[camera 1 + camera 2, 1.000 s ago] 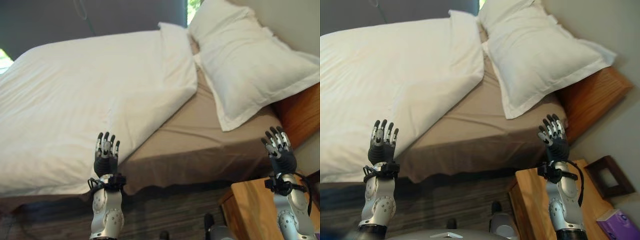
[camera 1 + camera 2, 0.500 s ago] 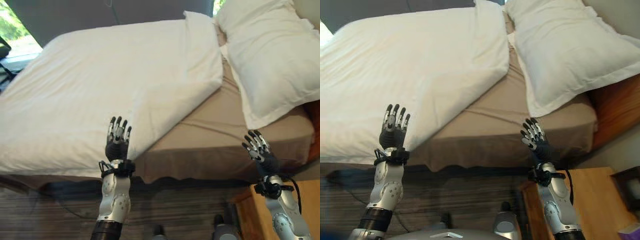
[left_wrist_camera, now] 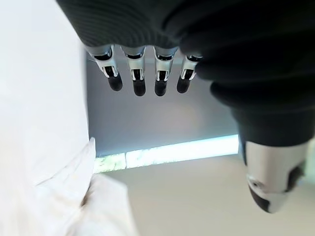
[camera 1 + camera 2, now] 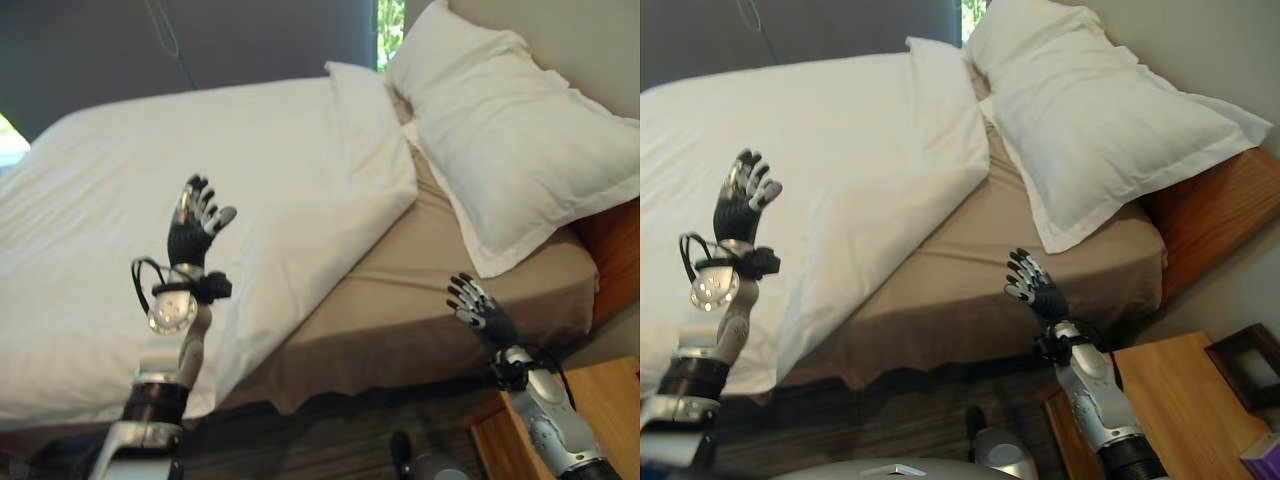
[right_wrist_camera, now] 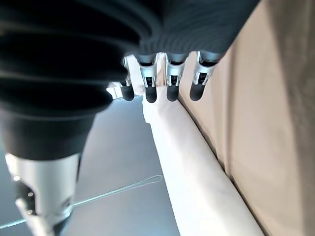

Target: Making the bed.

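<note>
Hovering, apparently: left robot hand (image 4: 192, 222) above duvet (image 4: 200, 190).

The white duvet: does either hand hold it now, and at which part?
No. The left hand is open above the duvet, and the right hand is open near the brown sheet.

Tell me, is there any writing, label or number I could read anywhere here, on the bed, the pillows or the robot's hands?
None can be read.
Duvet, pillow and brown sheet: plain, no print or tags showing.
Left hand and right hand: no markings legible.
Nightstand: bare wood; the purple item at its corner is too cut off to read.
</note>
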Robot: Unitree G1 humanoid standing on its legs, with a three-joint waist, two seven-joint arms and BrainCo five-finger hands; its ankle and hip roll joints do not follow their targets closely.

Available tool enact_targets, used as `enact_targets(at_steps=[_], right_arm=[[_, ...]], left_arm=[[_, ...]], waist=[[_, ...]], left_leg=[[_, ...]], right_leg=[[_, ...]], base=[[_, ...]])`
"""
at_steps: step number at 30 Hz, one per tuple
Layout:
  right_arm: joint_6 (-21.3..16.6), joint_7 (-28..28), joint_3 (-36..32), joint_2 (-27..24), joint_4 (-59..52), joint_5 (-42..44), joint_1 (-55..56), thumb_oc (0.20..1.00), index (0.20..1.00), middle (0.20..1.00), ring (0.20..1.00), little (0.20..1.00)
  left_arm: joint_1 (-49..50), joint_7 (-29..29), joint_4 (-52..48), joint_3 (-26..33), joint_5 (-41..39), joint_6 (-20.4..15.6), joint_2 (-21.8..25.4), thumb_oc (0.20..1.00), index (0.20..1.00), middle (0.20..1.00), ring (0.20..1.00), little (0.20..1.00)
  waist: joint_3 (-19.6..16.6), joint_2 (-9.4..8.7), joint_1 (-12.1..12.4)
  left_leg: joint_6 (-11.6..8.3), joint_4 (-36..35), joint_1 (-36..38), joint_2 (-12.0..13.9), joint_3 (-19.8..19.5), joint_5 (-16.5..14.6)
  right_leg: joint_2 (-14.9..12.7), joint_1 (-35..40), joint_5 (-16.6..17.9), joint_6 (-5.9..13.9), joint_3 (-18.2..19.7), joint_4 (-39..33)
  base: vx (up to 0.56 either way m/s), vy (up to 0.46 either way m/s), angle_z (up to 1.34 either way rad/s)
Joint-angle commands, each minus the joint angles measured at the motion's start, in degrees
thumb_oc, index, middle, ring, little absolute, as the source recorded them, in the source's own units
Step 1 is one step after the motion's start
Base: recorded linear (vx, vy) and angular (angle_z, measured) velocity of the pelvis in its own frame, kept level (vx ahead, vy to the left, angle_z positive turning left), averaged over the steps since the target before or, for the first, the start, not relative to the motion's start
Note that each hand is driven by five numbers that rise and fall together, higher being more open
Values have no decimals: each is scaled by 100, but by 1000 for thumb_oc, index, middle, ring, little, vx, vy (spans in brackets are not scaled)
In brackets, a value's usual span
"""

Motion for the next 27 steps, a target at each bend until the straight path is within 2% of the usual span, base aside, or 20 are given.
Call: enact_targets(at_steps=[1,3,4,8,9,14,16,17,19,24,25,27], right_arm=[[-49,393,-39,536,-488,197,179,1000,1000,1000,1000,1000],[-139,368,10,460,-442,387,218,1000,1000,1000,1000,1000],[-135,350,22,436,-427,436,206,1000,1000,1000,1000,1000],[-143,331,16,420,-375,482,178,1000,1000,1000,1000,1000],[-175,326,-24,421,-365,528,208,1000,1000,1000,1000,1000],[-210,235,7,446,-350,643,156,1000,1000,1000,1000,1000],[-228,218,74,482,-371,642,162,1000,1000,1000,1000,1000],[-248,129,129,489,-370,668,171,1000,1000,1000,1000,1000],[-253,87,178,504,-327,669,181,1000,1000,1000,1000,1000],[-263,82,232,457,-299,662,166,1000,1000,1000,1000,1000],[-257,139,269,412,-321,668,111,1000,1000,1000,1000,1000],[-259,160,272,406,-323,642,100,1000,1000,1000,1000,1000]], left_arm=[[-854,153,1273,-354,422,-113,915,1000,1000,1000,1000,1000],[-1444,241,2541,-248,-113,-67,1066,1000,1000,1000,1000,1000],[-1658,223,2864,-314,-111,-6,1120,1000,1000,1000,1000,1000],[-2112,250,3465,-396,-45,82,1324,1000,1000,1000,1000,1000],[-2213,282,3710,-367,82,145,1527,1000,1000,1000,1000,1000],[-2155,368,4014,-49,-136,239,1578,1000,1000,1000,1000,1000],[-1974,587,4076,288,-298,202,1539,1000,1000,1000,1000,1000],[-1826,908,4171,588,-435,185,1443,1000,1000,1000,1000,1000],[-1618,1085,4190,782,-440,189,1319,1000,1000,1000,1000,1000],[-1428,997,4267,796,-266,328,1143,1000,1000,1000,1000,1000],[-1423,648,4304,539,43,463,987,1000,1000,1000,1000,1000],[-1437,549,4298,448,186,471,986,1000,1000,1000,1000,1000]], waist=[[260,-643,-314],[393,-588,-458],[426,-569,-513],[522,-551,-591],[581,-530,-634],[754,-481,-688],[798,-488,-694],[863,-519,-698],[888,-551,-679],[963,-574,-700],[1061,-588,-732],[1103,-594,-745]], left_leg=[[41,-176,-384,-261,-143,456],[-24,-176,-594,-231,-94,519],[-38,-176,-654,-230,-75,539],[-71,-176,-766,-222,-5,565],[-92,-176,-815,-219,42,571],[-127,-176,-994,-223,102,616],[-152,-176,-1025,-212,157,619],[-171,-176,-1047,-205,196,629],[-180,-176,-1047,-189,223,624],[-191,-176,-1061,-173,236,634],[-191,-176,-1099,-171,233,655],[-197,-176,-1135,-171,237,670]], right_leg=[[-946,282,291,935,430,-544],[-917,39,354,944,479,-568],[-906,-41,367,943,511,-567],[-891,-198,404,948,582,-572],[-883,-272,421,953,619,-580],[-878,-530,439,943,706,-528],[-856,-605,447,934,735,-511],[-844,-648,446,925,757,-523],[-828,-660,437,916,778,-526],[-813,-680,442,908,772,-546],[-800,-730,460,900,794,-529],[-795,-773,469,899,802,-517]], base=[[-12,-79,-42],[-29,-39,-59],[-14,-27,-40],[39,-13,-30],[52,-13,-35],[28,-10,-15],[67,-40,12],[39,-52,4],[24,-50,0],[-11,-16,-7],[-47,-9,-4],[-48,3,-2]])
